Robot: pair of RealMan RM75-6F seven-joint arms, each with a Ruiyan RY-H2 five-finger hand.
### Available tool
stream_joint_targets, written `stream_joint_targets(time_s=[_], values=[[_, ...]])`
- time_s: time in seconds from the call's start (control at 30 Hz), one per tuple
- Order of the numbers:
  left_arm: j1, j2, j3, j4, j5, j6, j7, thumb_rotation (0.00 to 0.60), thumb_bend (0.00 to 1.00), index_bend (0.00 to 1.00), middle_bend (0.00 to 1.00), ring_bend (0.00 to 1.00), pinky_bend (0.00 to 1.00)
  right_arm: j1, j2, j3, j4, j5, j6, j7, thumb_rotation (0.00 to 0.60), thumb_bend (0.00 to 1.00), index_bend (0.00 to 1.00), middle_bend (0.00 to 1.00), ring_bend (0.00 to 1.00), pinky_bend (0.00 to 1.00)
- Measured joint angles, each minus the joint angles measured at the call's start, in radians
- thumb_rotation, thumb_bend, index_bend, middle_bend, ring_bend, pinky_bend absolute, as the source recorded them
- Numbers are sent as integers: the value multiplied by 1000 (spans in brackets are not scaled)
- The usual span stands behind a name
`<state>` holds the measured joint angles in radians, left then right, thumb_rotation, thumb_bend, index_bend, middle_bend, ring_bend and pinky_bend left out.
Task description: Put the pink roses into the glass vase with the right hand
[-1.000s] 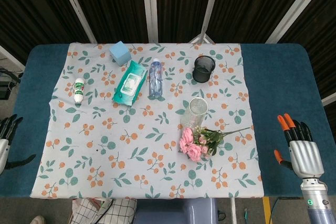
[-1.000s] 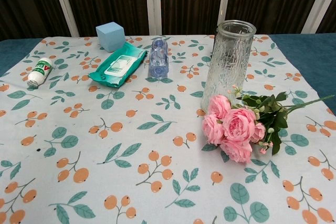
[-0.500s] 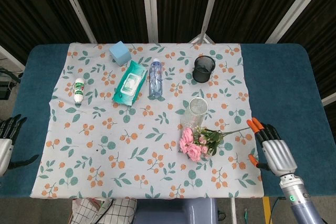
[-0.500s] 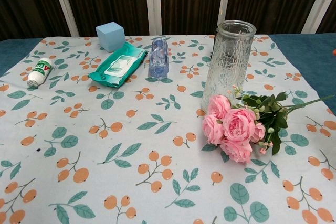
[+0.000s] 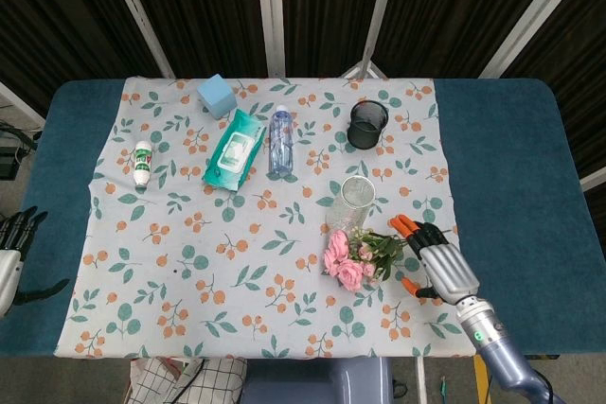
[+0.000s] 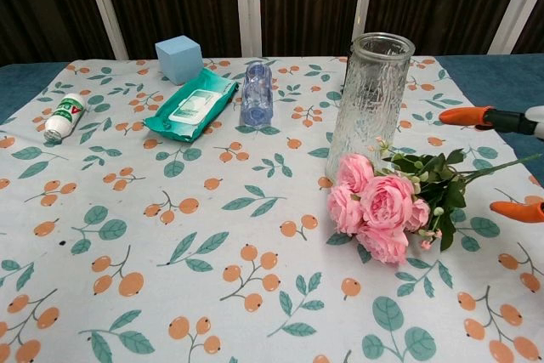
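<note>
The pink roses (image 5: 348, 258) (image 6: 379, 207) lie on the floral cloth, blooms toward the front left, green stems (image 6: 476, 172) pointing right. Just behind them stands the empty clear glass vase (image 5: 355, 202) (image 6: 366, 102), upright. My right hand (image 5: 434, 263) hovers over the stem end, fingers spread and orange fingertips (image 6: 464, 116) reaching in from the right edge of the chest view; it holds nothing. My left hand (image 5: 11, 245) hangs at the far left beside the table, fingers apart, empty.
Behind the vase sit a black mesh cup (image 5: 367, 124), a clear water bottle (image 5: 280, 140), a green wipes pack (image 5: 235, 148), a blue cube (image 5: 217, 96) and a small white bottle (image 5: 142, 162). The blue table (image 5: 511, 158) shows bare beyond the cloth on the right.
My right hand has moved left from the table's right side to just over the rose stems. The roses, vase and left hand stay where they were.
</note>
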<state>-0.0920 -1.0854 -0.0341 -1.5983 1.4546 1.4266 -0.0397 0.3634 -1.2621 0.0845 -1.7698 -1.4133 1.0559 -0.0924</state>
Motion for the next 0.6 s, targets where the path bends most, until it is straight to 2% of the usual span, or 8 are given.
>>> stream_joint_targets(time_s=[0.43,0.6], values=[[-4,6,1,6,-3,-13,-22,600,0,0,0,0,0,55,-93,5,51,64,-58,-52,600,367,0,89,76,52],[-5,7,1,5,-4,-16,-24,600,0,0,0,0,0,70,-125,-5,69,93,-74,-81,600,368,7,117,112,63]])
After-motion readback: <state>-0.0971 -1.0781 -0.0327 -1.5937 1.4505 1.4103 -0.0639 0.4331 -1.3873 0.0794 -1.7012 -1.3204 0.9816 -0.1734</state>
